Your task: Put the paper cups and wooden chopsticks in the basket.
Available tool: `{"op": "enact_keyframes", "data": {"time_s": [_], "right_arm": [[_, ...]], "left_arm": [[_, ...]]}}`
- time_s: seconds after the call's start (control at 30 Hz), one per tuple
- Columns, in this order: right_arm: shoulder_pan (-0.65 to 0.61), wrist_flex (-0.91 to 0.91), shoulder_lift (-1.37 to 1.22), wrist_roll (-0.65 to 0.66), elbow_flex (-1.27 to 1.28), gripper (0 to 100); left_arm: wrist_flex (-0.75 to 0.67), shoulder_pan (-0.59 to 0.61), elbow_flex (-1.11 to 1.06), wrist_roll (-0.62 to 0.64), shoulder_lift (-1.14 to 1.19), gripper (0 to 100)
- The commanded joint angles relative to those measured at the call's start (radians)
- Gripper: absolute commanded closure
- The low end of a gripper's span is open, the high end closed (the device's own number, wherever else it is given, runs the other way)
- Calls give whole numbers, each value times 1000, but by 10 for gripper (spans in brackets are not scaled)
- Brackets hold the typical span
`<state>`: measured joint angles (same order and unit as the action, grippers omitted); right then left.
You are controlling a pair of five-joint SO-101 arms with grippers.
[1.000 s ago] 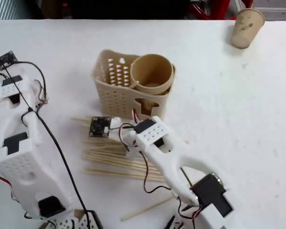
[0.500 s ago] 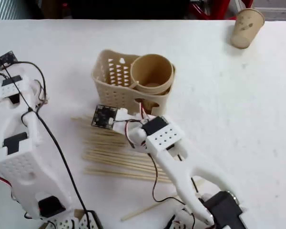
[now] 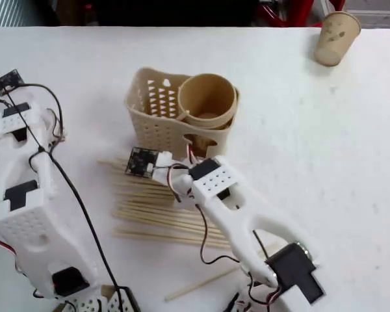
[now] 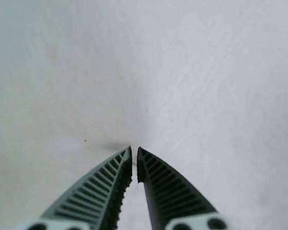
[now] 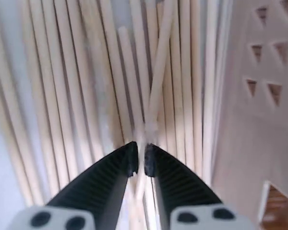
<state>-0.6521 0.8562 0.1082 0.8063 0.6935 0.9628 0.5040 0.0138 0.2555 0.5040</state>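
A cream perforated basket (image 3: 157,123) stands mid-table with one paper cup (image 3: 207,97) inside it. A second paper cup (image 3: 336,38) stands at the far right corner. Several wooden chopsticks (image 3: 149,211) lie in a pile in front of the basket, and a single one (image 3: 200,284) lies nearer the front edge. My right arm (image 3: 211,183) hangs over the pile's basket side. In the right wrist view my right gripper (image 5: 138,158) is shut on a tilted chopstick (image 5: 158,72) that crosses the others, close beside the basket wall (image 5: 259,96). Bare table lies under my shut left gripper (image 4: 134,151).
My left arm (image 3: 19,188) stands along the table's left edge with its cables. The white table (image 3: 312,162) is bare to the right of the basket. Dark and red objects sit beyond the far edge.
My right arm pushed toward the basket, then drew back slightly over the pile. The left arm has not moved.
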Motion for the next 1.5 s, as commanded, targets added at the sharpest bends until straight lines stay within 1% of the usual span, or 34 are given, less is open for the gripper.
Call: {"op": "enact_keyframes", "data": {"time_s": [0.0,0.07,0.27,0.4,0.47,0.5,0.6,0.7,0.8,0.93,1.07,1.2,1.33,1.47], "right_arm": [[-4,-33,-24,-2,-23,899],[-22,-30,-39,-2,-21,882],[-31,-39,-91,-2,-23,889],[-28,-76,-99,-8,-23,990],[-28,-74,-93,-9,-23,974],[-27,-70,-79,-9,-23,982],[1,-42,15,-54,-21,982],[33,12,171,-86,-15,982],[41,77,335,-115,-15,982],[36,88,532,-167,-41,982],[42,117,650,-242,-176,982],[38,124,661,-298,-377,982],[35,27,596,-365,-568,982],[-7,-142,450,-489,-721,982]], "left_arm": [[-14,-16,21,11,-2,954],[-14,-16,21,11,-2,954],[-14,-16,21,11,-2,954],[-14,-16,21,11,-2,954],[-14,-16,21,11,-2,954],[-14,-16,21,11,-2,954],[-14,-16,21,11,-2,954],[-14,-16,21,11,-2,954],[-14,-16,21,11,-2,954],[-14,-16,21,11,-2,954],[-14,-16,21,11,-2,954],[-14,-16,21,11,-2,954],[-15,-16,21,11,-1,954],[-15,-16,21,11,-1,954]]}}
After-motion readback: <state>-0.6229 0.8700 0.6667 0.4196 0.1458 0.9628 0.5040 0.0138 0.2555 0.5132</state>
